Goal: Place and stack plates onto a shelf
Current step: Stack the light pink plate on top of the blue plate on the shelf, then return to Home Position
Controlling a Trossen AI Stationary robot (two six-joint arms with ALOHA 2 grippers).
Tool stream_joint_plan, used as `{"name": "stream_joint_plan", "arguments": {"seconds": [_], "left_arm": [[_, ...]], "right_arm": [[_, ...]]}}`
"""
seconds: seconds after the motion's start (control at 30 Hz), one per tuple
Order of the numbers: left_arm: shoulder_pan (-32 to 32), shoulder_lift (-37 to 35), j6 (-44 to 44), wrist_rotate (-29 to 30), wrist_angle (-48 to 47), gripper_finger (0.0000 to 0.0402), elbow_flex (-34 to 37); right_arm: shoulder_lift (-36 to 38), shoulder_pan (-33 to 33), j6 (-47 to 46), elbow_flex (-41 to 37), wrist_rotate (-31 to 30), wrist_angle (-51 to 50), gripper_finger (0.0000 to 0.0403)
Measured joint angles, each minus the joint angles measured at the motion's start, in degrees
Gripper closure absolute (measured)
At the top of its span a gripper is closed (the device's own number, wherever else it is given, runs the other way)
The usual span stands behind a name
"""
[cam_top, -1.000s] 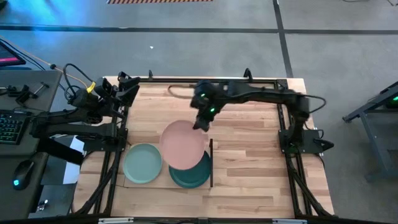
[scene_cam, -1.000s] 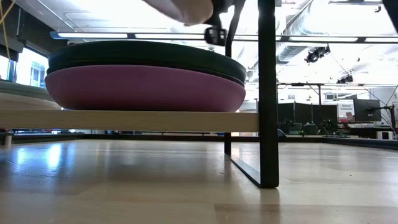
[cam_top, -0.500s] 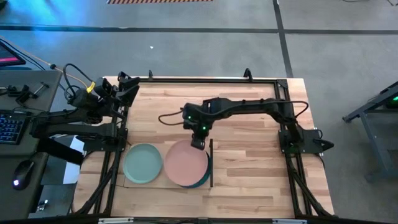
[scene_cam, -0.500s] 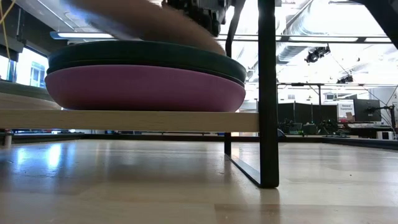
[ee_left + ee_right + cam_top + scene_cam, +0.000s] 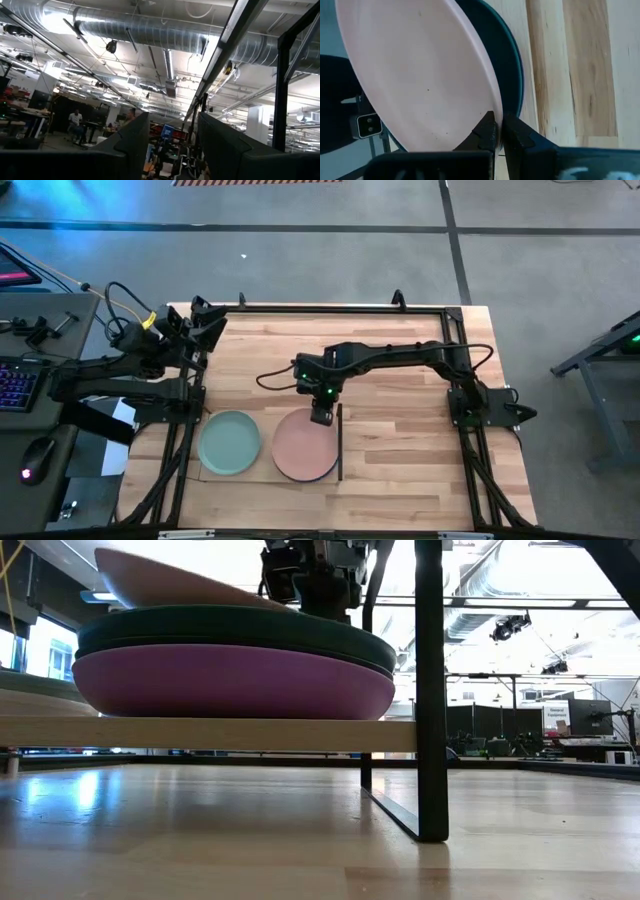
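Atop the dark teal plate (image 5: 235, 625), tilted pink plate (image 5: 304, 445) between right gripper (image 5: 321, 416) jaws.

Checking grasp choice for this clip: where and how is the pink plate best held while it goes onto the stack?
By its thin rim at the edge toward the table's far side, where the right hand pinches the pink plate now. It sits tilted on the dark teal plate, far edge low, near edge raised. A flat disc offers only its rim.
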State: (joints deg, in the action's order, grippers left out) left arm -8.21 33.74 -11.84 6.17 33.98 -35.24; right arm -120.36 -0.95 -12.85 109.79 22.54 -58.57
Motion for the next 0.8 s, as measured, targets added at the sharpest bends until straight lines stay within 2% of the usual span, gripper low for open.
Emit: {"name": "stream_joint_plan", "arguments": {"seconds": [0.23,0.57,0.67,0.8], "left_arm": [[0.00,0.00,0.00,0.00,0.02,0.0245,0.00],[0.00,0.00,0.00,0.00,-0.15,0.0245,0.00],[0.00,-0.02,-0.02,0.00,-0.15,0.0245,0.00],[0.00,-0.01,0.00,0.00,-0.23,0.0245,0.00]], "right_arm": [[0.00,0.15,2.78,0.00,1.20,-0.01,0.0391],[0.02,0.15,6.29,-0.01,1.47,1.96,0.0259],[0.02,0.13,6.97,-0.01,3.05,2.25,0.0235],[0.54,-0.16,10.10,-0.01,7.97,2.60,0.0227]]}}
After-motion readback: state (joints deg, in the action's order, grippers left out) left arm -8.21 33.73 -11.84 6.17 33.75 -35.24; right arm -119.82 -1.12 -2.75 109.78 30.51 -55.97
